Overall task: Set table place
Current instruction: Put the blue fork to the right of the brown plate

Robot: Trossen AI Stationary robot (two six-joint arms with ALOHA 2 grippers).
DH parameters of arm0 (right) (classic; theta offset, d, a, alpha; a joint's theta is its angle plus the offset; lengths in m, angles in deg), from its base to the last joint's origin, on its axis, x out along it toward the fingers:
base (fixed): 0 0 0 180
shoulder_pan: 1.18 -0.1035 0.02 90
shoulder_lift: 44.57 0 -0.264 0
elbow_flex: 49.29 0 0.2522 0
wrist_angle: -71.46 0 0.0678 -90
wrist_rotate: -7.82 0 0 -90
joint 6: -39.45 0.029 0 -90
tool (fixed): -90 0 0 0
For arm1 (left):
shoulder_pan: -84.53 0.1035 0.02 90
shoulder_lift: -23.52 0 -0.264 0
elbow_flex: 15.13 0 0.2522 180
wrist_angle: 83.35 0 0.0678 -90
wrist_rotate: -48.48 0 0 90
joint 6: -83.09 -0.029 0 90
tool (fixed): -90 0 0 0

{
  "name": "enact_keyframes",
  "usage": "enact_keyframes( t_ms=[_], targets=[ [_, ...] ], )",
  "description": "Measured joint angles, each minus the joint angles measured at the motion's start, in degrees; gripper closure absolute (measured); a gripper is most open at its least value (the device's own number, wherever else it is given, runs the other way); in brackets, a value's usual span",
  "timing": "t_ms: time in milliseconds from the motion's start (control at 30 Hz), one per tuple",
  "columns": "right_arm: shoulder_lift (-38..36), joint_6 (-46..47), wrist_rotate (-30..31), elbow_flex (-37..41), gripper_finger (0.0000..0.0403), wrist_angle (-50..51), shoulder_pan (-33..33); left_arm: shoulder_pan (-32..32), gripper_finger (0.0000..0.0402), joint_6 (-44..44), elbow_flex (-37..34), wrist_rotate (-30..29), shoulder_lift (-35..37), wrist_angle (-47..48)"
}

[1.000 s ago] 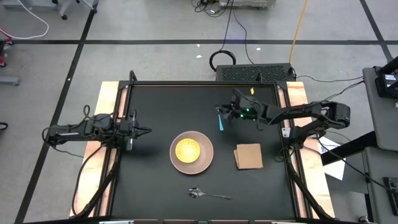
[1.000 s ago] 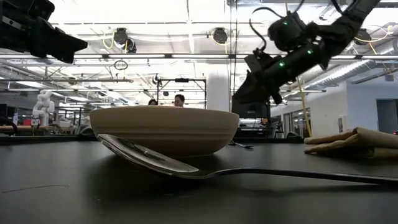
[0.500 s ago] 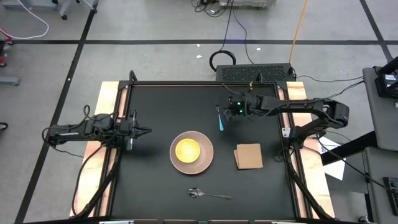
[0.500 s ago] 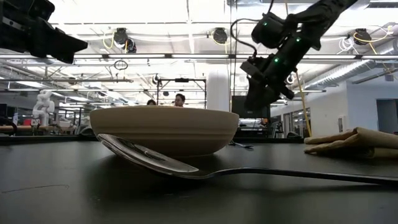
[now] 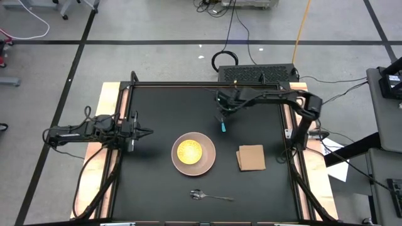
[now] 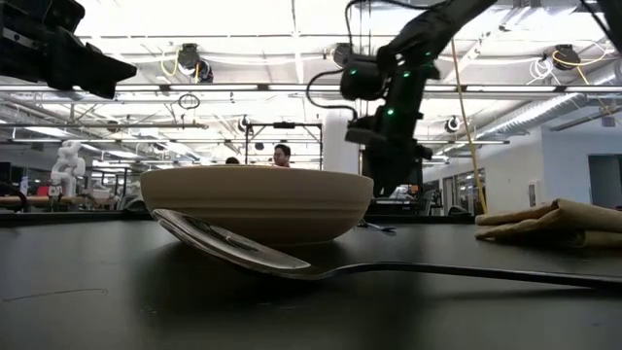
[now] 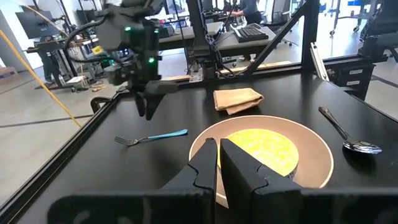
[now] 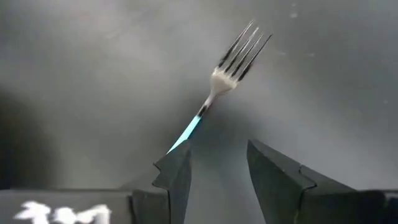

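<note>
right gripper [image 8: 217, 171] hangs w/ fingers apart over the fork [image 8: 214, 96], gripping nothing; fork prob light, stiff, flat & slippery, so pinch across blue handle mid-length.

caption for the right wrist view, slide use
Right gripper open above the blue-handled fork lying on the black table.

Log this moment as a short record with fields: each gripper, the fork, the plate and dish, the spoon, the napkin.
right gripper: above the fork, fingers open, empty
left gripper: waiting at the table's left edge, fingers shut
fork: flat on the table, beyond the plate
plate: mid-table, yellow dish on it
spoon: near edge
napkin: right of plate
</note>
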Motion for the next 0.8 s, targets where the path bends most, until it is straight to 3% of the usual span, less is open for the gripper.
enact_keyframes(
  t_ms=[367,800],
  targets=[
    [5.4,4.3,-0.5,-3.7,0.0259,2.6,2.2,0.0,0.0376,0.1,0.0,0.0,0.0,0.1],
    [7.4,9.0,-5.1,-3.6,0.0259,0.7,-0.4,0.0,0.0376,-0.3,0.0,0.7,0.0,0.2]
  ],
)
